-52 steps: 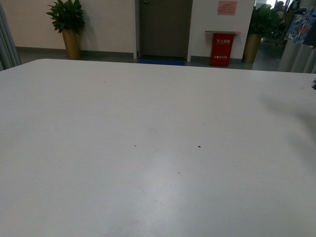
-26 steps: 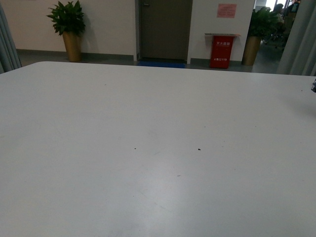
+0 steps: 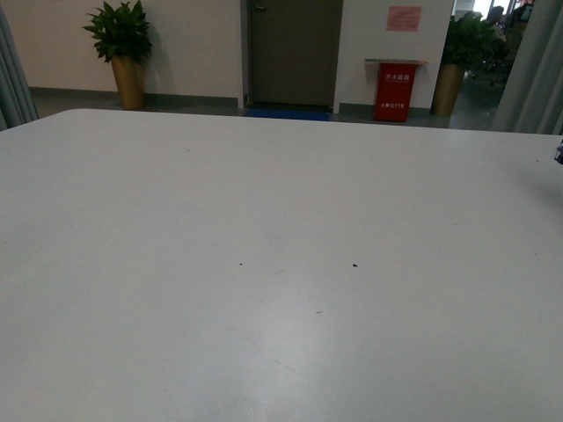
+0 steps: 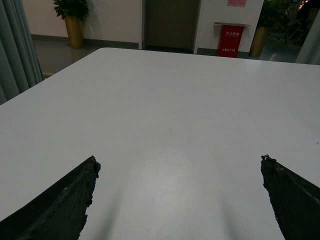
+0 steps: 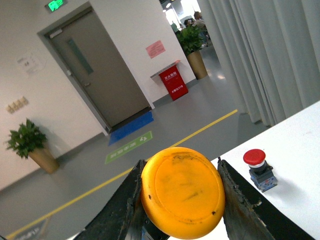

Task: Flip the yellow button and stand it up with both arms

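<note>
In the right wrist view my right gripper (image 5: 180,192) is shut on the yellow button (image 5: 182,191). Its round orange-yellow cap faces the camera and fills the gap between the two black fingers (image 5: 239,202). The button's body is hidden behind the cap. It is held near the table's edge, above the white top. In the left wrist view my left gripper (image 4: 180,167) is open and empty, its two black fingertips (image 4: 75,192) wide apart over bare white table (image 4: 170,110). Neither arm shows in the front view.
A red push-button (image 5: 260,169) with a blue-grey block stands upright on the white table (image 5: 300,165) beside my right gripper. Beyond the table (image 3: 264,220) are a door (image 3: 295,48), a red box (image 3: 395,90), potted plants (image 3: 123,48) and grey curtains (image 5: 265,55).
Over the last second the front view shifted slightly, and a blurred object at its top right and a shadow on the right of the table have gone. The table top looks the same.
</note>
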